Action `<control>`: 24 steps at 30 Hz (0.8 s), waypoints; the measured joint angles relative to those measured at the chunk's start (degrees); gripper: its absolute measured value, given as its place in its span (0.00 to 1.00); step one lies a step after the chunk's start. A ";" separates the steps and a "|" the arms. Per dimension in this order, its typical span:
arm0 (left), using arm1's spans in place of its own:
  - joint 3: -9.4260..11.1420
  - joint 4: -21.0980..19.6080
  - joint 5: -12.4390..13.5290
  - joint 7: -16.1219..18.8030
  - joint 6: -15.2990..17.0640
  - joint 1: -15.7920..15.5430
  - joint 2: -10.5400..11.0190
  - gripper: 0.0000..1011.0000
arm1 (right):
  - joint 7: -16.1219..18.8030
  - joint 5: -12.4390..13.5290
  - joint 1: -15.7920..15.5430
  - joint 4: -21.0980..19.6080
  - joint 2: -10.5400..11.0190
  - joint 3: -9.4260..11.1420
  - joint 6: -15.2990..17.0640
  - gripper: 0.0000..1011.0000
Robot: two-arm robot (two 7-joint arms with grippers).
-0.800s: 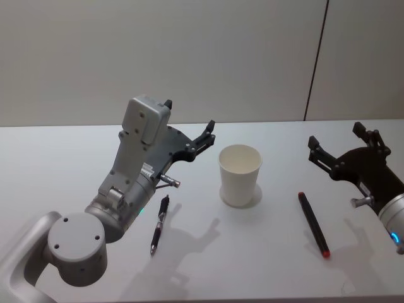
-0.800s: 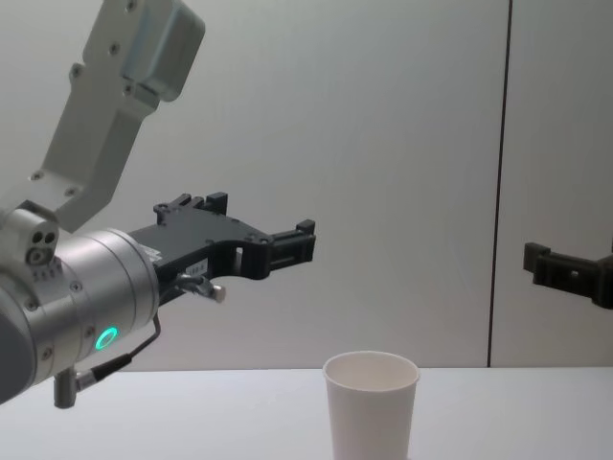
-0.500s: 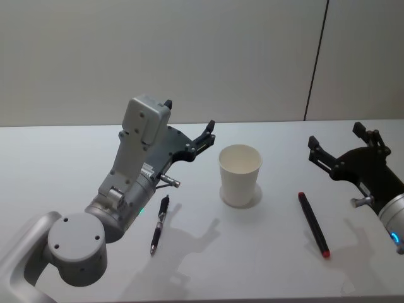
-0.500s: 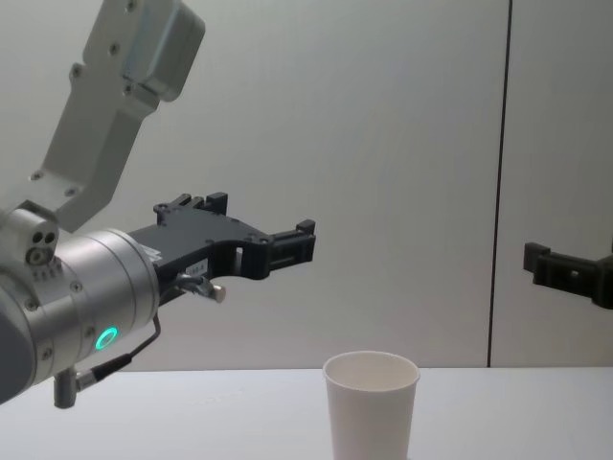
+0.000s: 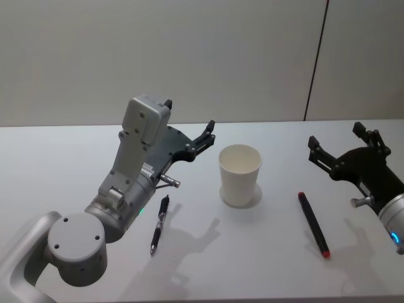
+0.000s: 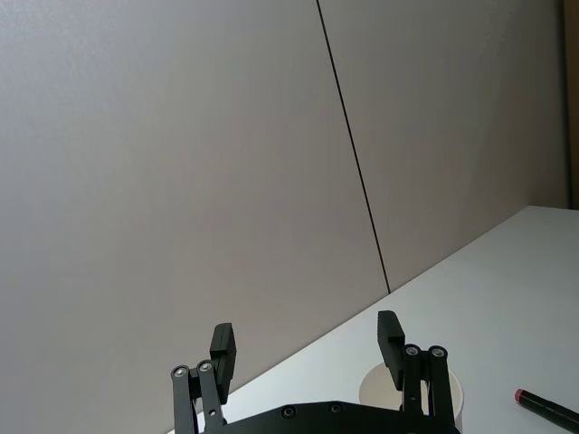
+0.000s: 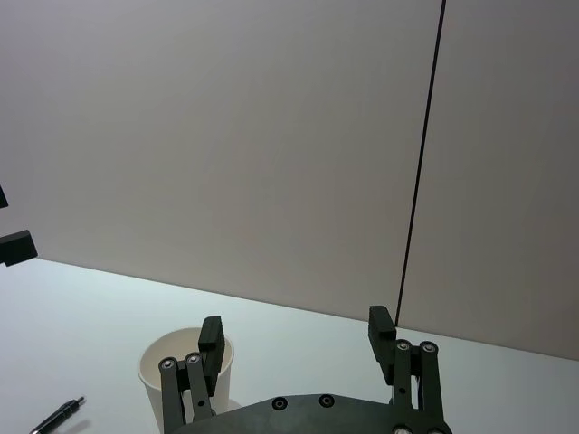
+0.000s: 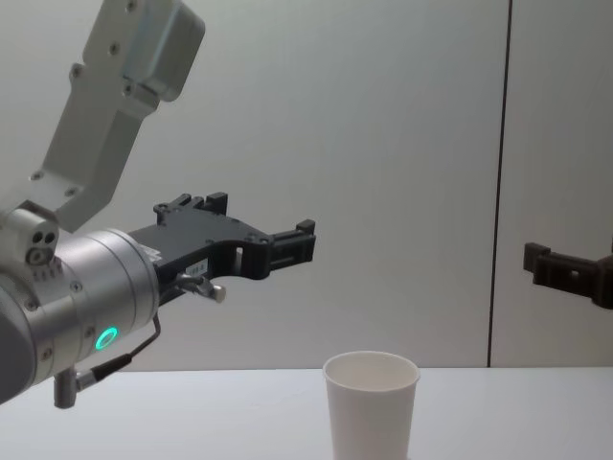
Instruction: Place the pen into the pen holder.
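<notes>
The pen holder (image 5: pixel 240 175) is a plain white paper cup standing upright mid-table, also seen as the cup (image 8: pixel 371 402) in the chest view. A black pen (image 5: pixel 159 224) lies flat on the table to its left. A black pen with a red tip (image 5: pixel 314 223) lies to its right. My left gripper (image 5: pixel 188 118) hovers open above the table, left of the cup and beyond the black pen. My right gripper (image 5: pixel 336 136) hovers open right of the cup, beyond the red-tipped pen. Both hold nothing. The wrist views show the open left gripper (image 6: pixel 307 336) and right gripper (image 7: pixel 296 328) facing the cup.
The white table (image 5: pixel 252 265) runs to a pale wall with a dark vertical seam (image 5: pixel 315 60). My grey left arm (image 5: pixel 126 189) rises over the table's near left, beside the black pen.
</notes>
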 joint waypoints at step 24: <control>0.00 0.00 0.00 0.00 0.00 0.00 0.00 0.99 | -2.94 -3.84 0.10 0.67 -2.15 -1.49 6.94 0.99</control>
